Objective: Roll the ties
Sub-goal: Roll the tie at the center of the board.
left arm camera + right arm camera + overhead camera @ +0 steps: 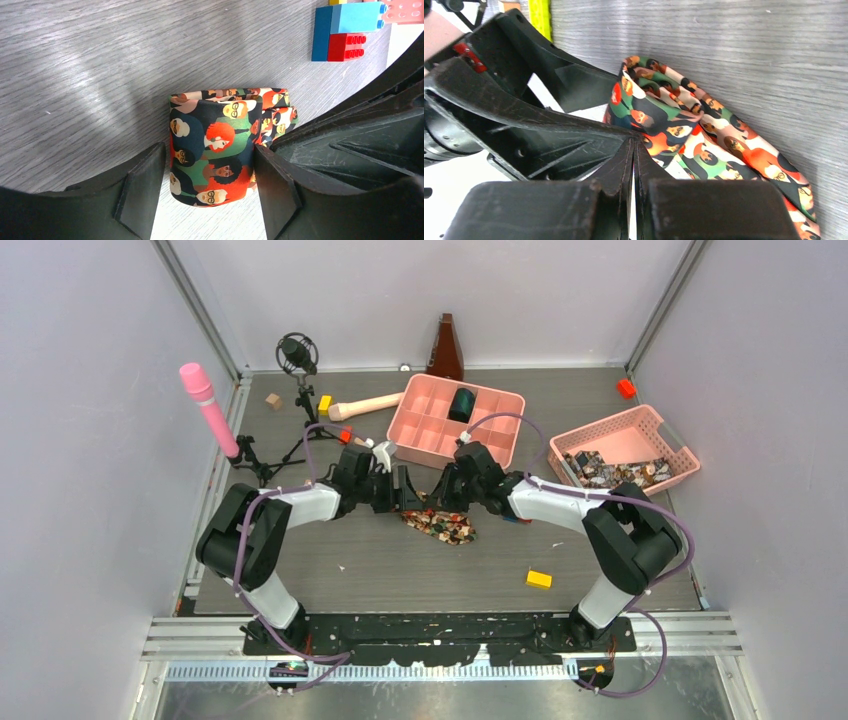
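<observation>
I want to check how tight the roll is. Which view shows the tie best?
Left wrist: the tie is close and sharp, its roll standing within the left gripper. Right wrist shows mostly loose folds; top shows only a small, distant patch.

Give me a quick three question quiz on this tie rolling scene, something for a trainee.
1. True or false: the right fingers are wide open.
2. Fill in: the left fingers stand on either side of a rolled ____.
3. Which container holds the spare ties?

Key:
1. False, they are shut.
2. tie
3. The basket on the right.
</observation>
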### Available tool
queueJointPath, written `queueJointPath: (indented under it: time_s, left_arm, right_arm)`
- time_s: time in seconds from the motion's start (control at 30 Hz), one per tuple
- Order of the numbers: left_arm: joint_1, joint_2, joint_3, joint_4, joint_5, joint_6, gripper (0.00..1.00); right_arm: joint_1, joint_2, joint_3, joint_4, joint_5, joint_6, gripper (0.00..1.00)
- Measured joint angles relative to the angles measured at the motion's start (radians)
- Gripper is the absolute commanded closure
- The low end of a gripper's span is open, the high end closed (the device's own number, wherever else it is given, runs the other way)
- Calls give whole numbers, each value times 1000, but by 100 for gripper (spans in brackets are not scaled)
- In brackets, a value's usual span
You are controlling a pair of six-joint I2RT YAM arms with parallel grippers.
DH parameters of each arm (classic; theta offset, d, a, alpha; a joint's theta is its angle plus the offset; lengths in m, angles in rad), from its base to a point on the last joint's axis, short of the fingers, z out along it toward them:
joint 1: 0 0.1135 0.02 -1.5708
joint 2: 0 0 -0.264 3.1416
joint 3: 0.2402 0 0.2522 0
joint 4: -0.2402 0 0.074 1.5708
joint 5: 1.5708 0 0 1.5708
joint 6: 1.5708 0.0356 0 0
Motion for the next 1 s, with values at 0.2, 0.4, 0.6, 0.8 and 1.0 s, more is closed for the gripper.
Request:
queueJointPath:
  time_s: [0.2,0.4,0.6,0.8,1.0]
  left_arm:
    - [1,-6,0,-10,-22,-5,22]
    - [1,-43,-2,-35,-71,-21,21]
    - [3,-61,-3,-37,-101,-31,21]
    - [7,-75,-7,-37,-111,-50,21]
    - [8,-112,-7,-6,-92,-78,21]
  right_arm:
    - [0,3,0,30,-8,15,92]
    - [0,8,0,52,-9,26,93]
    - [-2,14,0,64,-10,31,93]
    - [-2,16,-2,66,-10,35,93]
    - [0,41,-5,70,-19,42,93]
